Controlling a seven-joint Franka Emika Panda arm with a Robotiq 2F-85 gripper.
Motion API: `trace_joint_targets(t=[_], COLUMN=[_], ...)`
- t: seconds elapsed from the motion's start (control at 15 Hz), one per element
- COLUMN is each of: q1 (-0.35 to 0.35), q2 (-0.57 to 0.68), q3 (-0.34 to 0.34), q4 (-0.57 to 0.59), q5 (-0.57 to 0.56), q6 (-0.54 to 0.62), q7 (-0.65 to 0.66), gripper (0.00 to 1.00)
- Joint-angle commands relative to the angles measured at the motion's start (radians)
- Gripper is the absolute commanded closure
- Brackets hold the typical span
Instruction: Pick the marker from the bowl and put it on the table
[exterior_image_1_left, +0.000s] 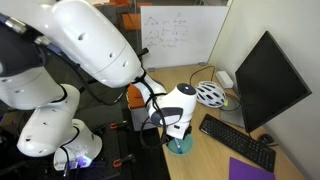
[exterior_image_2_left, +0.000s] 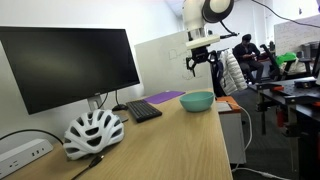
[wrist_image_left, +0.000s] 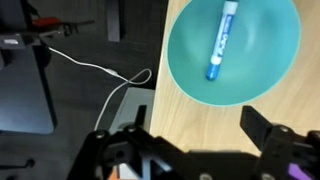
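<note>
- In an exterior view the end effector (exterior_image_2_left: 203, 63) hangs above the bowl (exterior_image_2_left: 197, 102), apart from its rim.
- It is open: in the wrist view both fingers (wrist_image_left: 262, 130) are spread wide and nothing is held between them.
- The marker (wrist_image_left: 221, 41) lies flat inside the bowl, near the middle, with the blue end nearer to the fingers in the wrist view.
- In that view the bowl is seen beyond the gap of the fingers, so the end effector should first be shifted until the marker is centred in the gap.
- The fingers stand on either side of the marker's long axis, so little turning seems needed; only the slight tilt should be matched.
- The descent should be made slowly and straight, because the curved bottom leaves little room under the fingertips and the bowl may slide on the bench (wrist_image_left: 290, 110).
- The pale middle part is judged the best place for closing, since a grip at one end can let the marker swing.
</note>
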Motion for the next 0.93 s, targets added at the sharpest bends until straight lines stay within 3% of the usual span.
trace_joint_targets(t=[0.0,0.13,0.27,0.87], q1=[0.088,0.132,0.16,0.255], q2=[0.108,0.165,0.213,0.375], q3=[-0.075,-0.101,-0.109,-0.151], q4=[0.072,0.105,0.133,0.233], q5=[-0.027,0.022,0.067,0.116], q6=[-0.036,-0.056,-0.05,-0.037], q7=[0.231,0.284,0.242,0.202], gripper=[0.0,0.0,0.0,0.01])
